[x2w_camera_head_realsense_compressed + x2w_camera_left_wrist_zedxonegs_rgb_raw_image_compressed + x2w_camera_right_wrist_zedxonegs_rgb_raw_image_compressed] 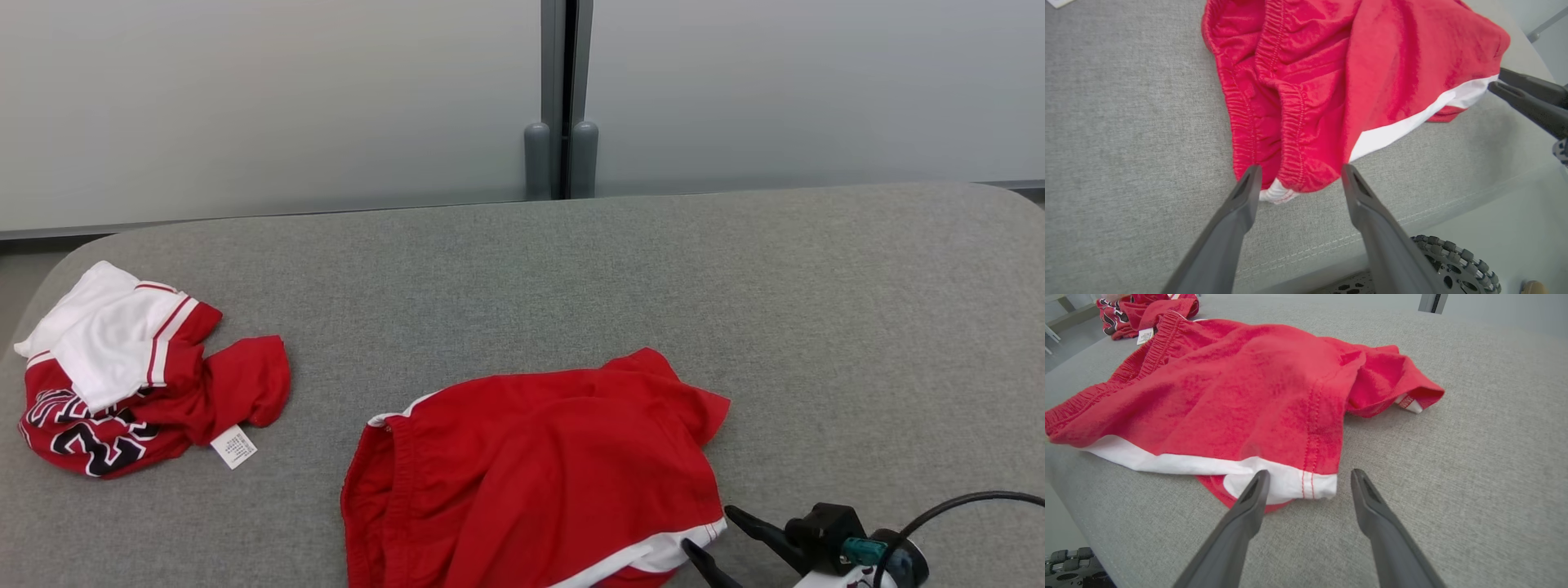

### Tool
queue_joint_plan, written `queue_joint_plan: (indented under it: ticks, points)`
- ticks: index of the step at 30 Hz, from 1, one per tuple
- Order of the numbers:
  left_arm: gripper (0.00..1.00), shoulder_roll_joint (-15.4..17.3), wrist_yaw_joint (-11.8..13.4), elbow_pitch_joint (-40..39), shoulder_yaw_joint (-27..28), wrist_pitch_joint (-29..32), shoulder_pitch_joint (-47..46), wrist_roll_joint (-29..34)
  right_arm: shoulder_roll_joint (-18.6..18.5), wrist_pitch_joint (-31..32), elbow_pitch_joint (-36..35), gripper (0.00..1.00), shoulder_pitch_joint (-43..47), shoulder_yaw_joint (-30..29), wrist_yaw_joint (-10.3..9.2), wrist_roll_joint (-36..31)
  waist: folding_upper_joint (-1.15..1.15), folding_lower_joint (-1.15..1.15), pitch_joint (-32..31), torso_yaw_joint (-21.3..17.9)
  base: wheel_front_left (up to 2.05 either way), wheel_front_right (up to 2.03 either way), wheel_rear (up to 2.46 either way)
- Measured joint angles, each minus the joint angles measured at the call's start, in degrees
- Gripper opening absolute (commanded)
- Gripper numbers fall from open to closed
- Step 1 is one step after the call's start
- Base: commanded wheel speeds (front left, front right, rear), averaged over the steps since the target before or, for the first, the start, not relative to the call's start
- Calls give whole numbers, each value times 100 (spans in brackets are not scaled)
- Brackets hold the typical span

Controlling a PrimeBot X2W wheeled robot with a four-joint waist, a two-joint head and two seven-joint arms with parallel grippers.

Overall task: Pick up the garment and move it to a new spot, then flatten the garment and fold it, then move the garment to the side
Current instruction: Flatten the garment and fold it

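Okay, left pincer and right pincer sit wide open, empty; pinch waistband and white hem of shorts together.

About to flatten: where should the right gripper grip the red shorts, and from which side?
Grip the white-banded hem corner of the red shorts, probably low from the robot's side: it lies flat and free just ahead of the right gripper, jaws open.

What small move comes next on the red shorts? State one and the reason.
Probably close both grippers. The left gripper stands open with the waistband end of the red shorts between its fingers, and the right gripper stands open around the white hem corner, so each seems placed to grasp.
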Motion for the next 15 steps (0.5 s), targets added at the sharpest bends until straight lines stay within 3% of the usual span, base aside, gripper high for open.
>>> queue_joint_plan:
  ticks: [15]
  points:
    - [100, 133, -65, 637, -120, -104, -411, -11, 20, -181, 189, 100, -376, 324, 0, 189, 0, 0, 367, -7, 0, 0, 0]
